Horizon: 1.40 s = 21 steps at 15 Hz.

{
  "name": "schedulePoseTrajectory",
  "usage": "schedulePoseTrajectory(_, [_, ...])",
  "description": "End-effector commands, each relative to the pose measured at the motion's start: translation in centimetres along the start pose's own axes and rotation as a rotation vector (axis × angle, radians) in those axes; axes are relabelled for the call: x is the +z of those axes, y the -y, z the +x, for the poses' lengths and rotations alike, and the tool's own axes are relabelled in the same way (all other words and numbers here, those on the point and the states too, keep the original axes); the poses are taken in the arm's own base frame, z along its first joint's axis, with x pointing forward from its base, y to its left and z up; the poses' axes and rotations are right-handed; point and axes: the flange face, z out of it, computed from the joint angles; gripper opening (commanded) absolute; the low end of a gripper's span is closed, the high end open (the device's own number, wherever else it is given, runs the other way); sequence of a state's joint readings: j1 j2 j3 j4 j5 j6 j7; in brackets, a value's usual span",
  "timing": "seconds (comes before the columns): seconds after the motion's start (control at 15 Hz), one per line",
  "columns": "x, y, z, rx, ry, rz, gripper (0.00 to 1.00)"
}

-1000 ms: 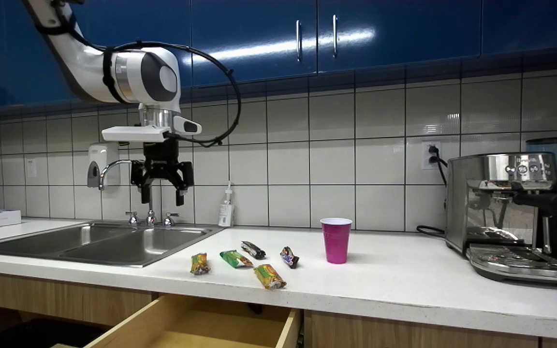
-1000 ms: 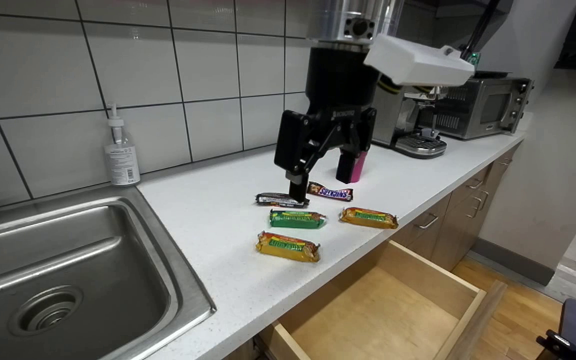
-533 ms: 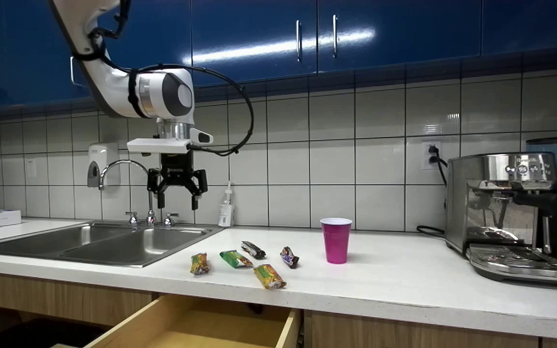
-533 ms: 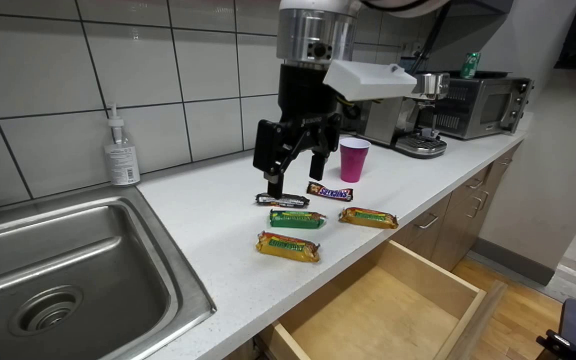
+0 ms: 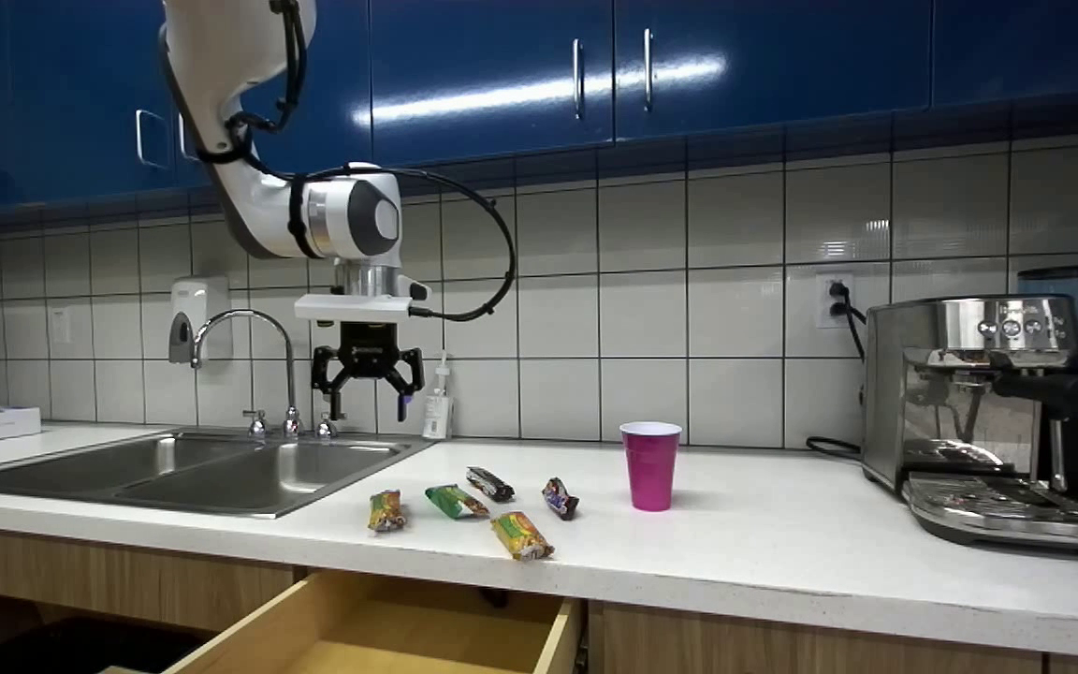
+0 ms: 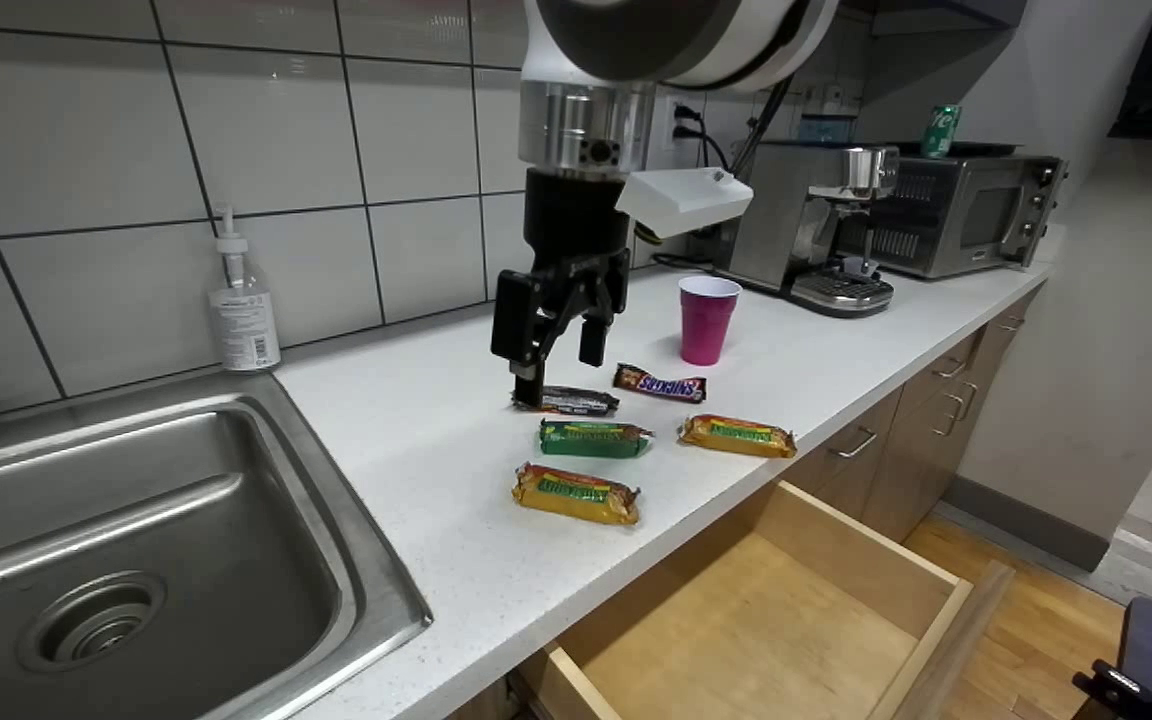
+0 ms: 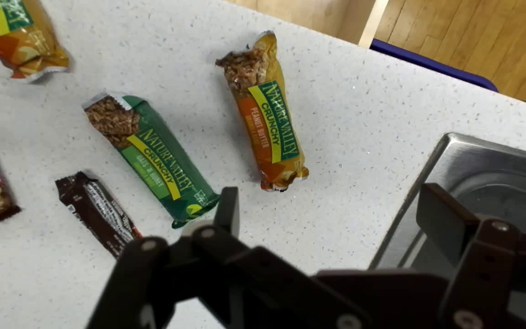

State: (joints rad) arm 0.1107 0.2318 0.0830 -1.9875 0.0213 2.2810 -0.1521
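My gripper (image 5: 369,412) (image 6: 561,375) (image 7: 331,201) hangs open over the counter near the sink, nothing between its fingers. Several wrapped bars lie below, untouched. In the wrist view an orange Nature Valley bar (image 7: 272,123) lies ahead of the jaws, nearest the sink. Left of it is a green bar (image 7: 158,160), its end close behind the left fingertip in the picture. A dark brown bar (image 7: 98,212) is partly covered by the gripper. A second orange bar (image 6: 736,436) and a Snickers (image 6: 660,384) lie farther along, with a pink cup (image 5: 652,468) beyond.
A steel sink (image 6: 376,560) adjoins the bars' area. Below the counter edge a wooden drawer (image 6: 736,610) stands pulled out. A soap bottle (image 6: 243,310) and faucet (image 5: 291,374) are by the tiled wall. A coffee machine (image 5: 979,421) stands farther along; blue cabinets (image 5: 492,75) hang above.
The arm has moved down and, in an exterior view, to the right, bringing the jaws lower toward the bars. Jaws stay open; the bars, cup and drawer have not moved.
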Motion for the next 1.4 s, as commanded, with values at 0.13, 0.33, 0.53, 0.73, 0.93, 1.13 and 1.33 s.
schedulePoseTrajectory(0.13, [1.3,-0.6,2.1,-0.122,0.008,0.001,1.0])
schedulePoseTrajectory(0.33, [2.3,-0.6,2.6,-0.152,0.012,0.001,1.0])
schedulePoseTrajectory(0.53, [3.4,-0.7,3.0,-0.163,0.013,-0.003,1.0])
schedulePoseTrajectory(0.73, [4.4,-0.9,3.4,-0.163,0.011,-0.006,1.0])
schedulePoseTrajectory(0.93, [5.3,-0.9,3.9,-0.161,0.002,-0.009,1.0])
schedulePoseTrajectory(1.13, [6.2,-1.1,4.4,-0.159,-0.008,-0.012,1.0])
schedulePoseTrajectory(1.33, [7.1,-1.2,4.8,-0.158,-0.019,-0.015,1.0])
